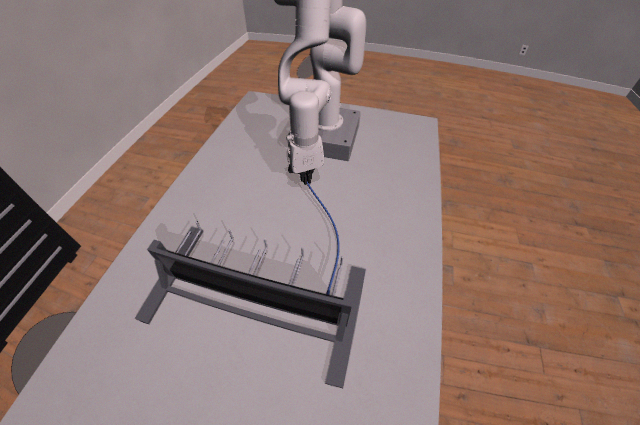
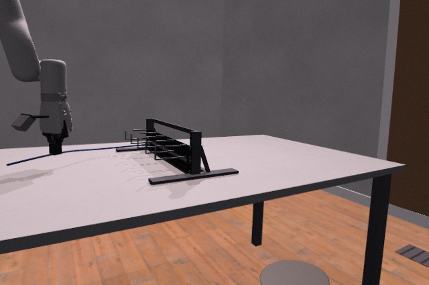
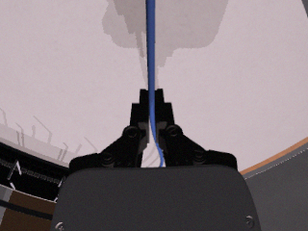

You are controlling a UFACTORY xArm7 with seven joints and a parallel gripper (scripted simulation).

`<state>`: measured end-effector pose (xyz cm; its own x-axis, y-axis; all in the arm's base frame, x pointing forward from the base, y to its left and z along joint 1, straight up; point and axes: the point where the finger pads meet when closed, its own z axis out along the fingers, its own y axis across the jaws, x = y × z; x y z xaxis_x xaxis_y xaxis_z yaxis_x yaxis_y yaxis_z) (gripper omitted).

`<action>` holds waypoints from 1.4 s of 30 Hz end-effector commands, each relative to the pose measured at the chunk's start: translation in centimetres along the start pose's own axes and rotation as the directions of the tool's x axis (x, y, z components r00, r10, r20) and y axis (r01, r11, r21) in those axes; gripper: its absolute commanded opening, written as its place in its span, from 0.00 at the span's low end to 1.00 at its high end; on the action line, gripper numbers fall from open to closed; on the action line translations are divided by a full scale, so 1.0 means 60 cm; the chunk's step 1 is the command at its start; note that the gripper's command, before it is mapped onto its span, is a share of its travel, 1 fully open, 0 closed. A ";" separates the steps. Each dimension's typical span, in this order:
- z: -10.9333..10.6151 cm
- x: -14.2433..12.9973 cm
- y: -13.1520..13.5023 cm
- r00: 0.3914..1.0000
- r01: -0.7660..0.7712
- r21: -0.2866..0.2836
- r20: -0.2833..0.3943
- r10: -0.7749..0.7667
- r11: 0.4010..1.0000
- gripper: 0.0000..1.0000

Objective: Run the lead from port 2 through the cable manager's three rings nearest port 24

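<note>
The blue lead (image 1: 337, 234) (image 2: 93, 149) (image 3: 151, 48) runs from the rack's right end in the top view to my gripper (image 1: 306, 181) (image 2: 55, 152) (image 3: 151, 100). The gripper is shut on it a little above the table, between rack and robot base. A long free length sticks out beyond the fingers in the exterior view. The rack (image 1: 248, 274) (image 2: 196, 151) stands upright, with several thin rings on the side facing the robot. The three rings at the left in the top view, nearer the camera in the exterior view, hold no visible lead. Port numbers are not legible.
The pale table (image 1: 398, 193) (image 2: 277, 157) carries the rack on two long feet. The robot's grey base block (image 1: 338, 150) stands behind the gripper. The table's right edge in the top view lies to the right of the rack's foot (image 1: 343, 358).
</note>
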<state>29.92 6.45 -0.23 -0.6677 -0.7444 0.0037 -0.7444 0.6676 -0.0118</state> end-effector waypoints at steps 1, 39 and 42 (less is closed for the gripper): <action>-0.023 -0.026 -0.063 0.994 0.107 -0.008 0.006 -0.107 0.994 0.00; -0.186 -0.183 -0.505 0.638 0.770 -0.001 0.009 -0.770 0.638 0.00; -0.189 -0.185 -0.513 0.627 0.779 -0.001 0.009 -0.779 0.627 0.00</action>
<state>58.61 -5.29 10.91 0.1223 -0.9924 0.0122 -0.9920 -0.1226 -0.0287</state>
